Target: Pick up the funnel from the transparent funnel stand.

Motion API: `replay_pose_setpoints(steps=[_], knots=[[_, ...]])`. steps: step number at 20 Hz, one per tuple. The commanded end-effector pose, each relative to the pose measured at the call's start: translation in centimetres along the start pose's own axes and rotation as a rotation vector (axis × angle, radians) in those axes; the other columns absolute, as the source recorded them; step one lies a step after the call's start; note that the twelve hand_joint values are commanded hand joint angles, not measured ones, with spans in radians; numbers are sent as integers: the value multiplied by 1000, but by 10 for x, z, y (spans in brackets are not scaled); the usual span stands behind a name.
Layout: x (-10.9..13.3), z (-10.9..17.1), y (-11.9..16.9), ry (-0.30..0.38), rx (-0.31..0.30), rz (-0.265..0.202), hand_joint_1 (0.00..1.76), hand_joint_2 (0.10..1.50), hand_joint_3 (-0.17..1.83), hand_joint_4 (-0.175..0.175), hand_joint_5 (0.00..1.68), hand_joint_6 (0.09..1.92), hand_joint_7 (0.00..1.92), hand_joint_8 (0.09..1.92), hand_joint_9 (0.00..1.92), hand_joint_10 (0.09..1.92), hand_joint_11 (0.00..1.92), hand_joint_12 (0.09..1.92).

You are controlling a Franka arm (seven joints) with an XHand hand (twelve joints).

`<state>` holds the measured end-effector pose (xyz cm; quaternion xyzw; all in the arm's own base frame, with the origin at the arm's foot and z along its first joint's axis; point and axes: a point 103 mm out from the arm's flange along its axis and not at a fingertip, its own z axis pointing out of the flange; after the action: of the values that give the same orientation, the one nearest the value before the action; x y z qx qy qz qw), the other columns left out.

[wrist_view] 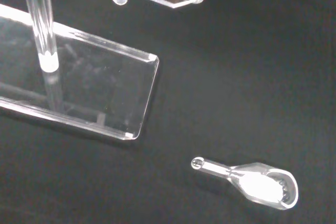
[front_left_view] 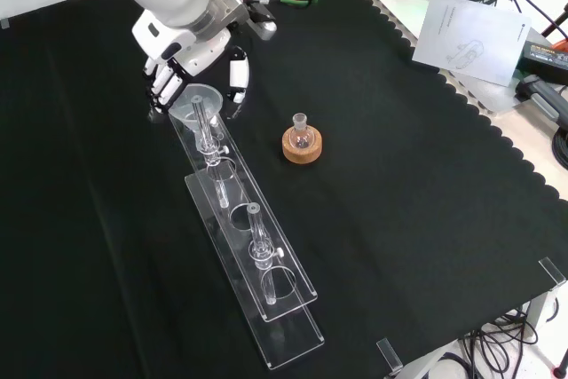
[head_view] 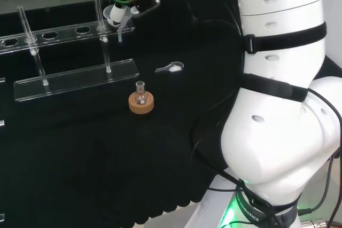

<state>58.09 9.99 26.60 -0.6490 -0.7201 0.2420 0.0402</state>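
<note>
Spoon (wrist_view: 257,184) lies on the desk (front_left_view: 399,201) below the hand (front_left_view: 200,68). Funnel (front_left_view: 199,102) sits upright in the stand (front_left_view: 244,246), touching the relaxed, empty fingers (front_left_view: 238,77) flanking its rim.

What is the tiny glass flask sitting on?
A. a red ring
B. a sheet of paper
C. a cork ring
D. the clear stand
C: the little flask stands in a round cork ring on the black cloth, apart from the clear stand.
</note>
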Motion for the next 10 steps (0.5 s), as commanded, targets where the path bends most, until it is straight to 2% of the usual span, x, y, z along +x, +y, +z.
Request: replay_pose_setpoints(steps=[1,4,10], knots=[[-1,-25,-9,-11,-83,25,579,842,399,-5,372,87,451,699,767,593,496,1368],[-2,-45,-21,-19,-88,28,590,851,403,-8,394,87,478,701,798,582,510,1358],[-7,-75,-53,-44,-83,71,601,854,413,-14,468,87,570,702,880,548,526,1336]])
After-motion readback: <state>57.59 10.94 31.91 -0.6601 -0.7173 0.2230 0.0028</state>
